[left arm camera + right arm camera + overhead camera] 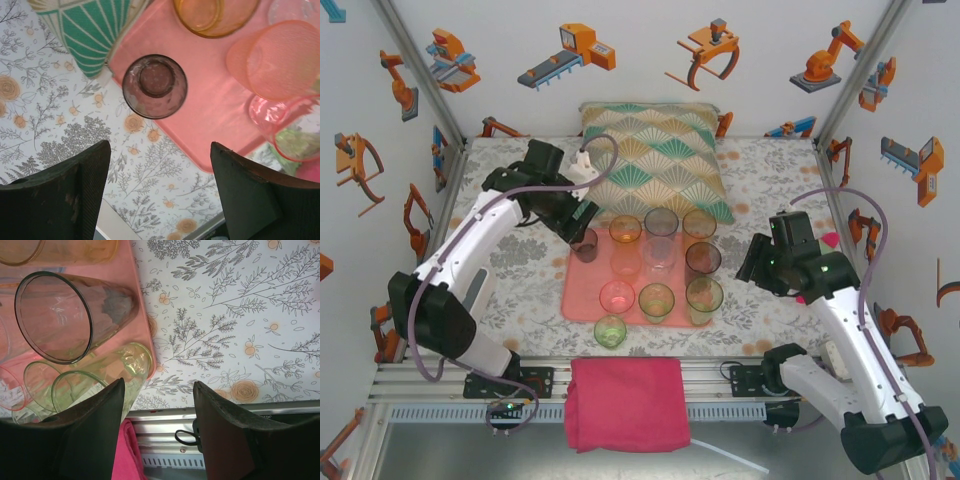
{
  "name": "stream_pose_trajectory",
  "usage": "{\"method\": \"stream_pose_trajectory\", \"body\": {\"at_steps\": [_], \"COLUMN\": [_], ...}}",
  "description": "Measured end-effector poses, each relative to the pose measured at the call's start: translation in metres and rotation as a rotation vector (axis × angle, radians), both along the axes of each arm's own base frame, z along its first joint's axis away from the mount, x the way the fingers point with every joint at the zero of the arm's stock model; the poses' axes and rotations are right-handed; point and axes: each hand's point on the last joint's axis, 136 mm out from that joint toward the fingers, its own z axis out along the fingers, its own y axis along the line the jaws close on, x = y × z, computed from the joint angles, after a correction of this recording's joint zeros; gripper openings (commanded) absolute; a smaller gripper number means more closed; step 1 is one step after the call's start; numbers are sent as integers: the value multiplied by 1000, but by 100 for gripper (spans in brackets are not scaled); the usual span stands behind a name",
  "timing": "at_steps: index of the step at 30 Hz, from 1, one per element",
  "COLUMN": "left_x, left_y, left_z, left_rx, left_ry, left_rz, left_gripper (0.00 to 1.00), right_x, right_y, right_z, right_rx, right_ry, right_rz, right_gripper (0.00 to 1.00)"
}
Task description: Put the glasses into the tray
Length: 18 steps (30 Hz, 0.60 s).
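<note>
Top external: tray (582, 300) lies mid-way across the bench (760, 190), btwn cushion (660, 150) at far side and folded cloth (625, 400) at near edge. About eleven glasses (660, 252) stand upright on it, approx. three rows. A purple glass (585, 245) stands at tray's far-left corner, just below left hand (582, 235). A green glass (610, 331) sits at tray's near edge; on or off rim can't be told. Left wrist: fingers (65, 195) spread wide, nothing btwn them, purple glass apart from both. Right wrist: right hand (157, 430) spread, empty, over bench just beside tray's near-right corner.
</note>
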Motion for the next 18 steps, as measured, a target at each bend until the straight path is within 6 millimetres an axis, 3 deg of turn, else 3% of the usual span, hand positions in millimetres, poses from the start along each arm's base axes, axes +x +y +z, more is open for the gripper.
{"method": "stream_pose_trajectory", "body": {"at_steps": [7,13,18], "left_x": [-48,-90,-114], "left_y": [-11,-12,-7], "left_z": [12,-3,-20], "left_rx": [-13,7,29], "left_ry": [-4,51,98], "left_rz": [-117,-193,-220], "left_gripper": [76,76,76], "right_x": [3,3,3], "right_y": [1,1,1], "right_z": [1,1,3], "right_rx": [2,2,4], "right_ry": [-8,-8,-12], "right_rz": [0,-1,0], "right_gripper": [55,55,54]}}
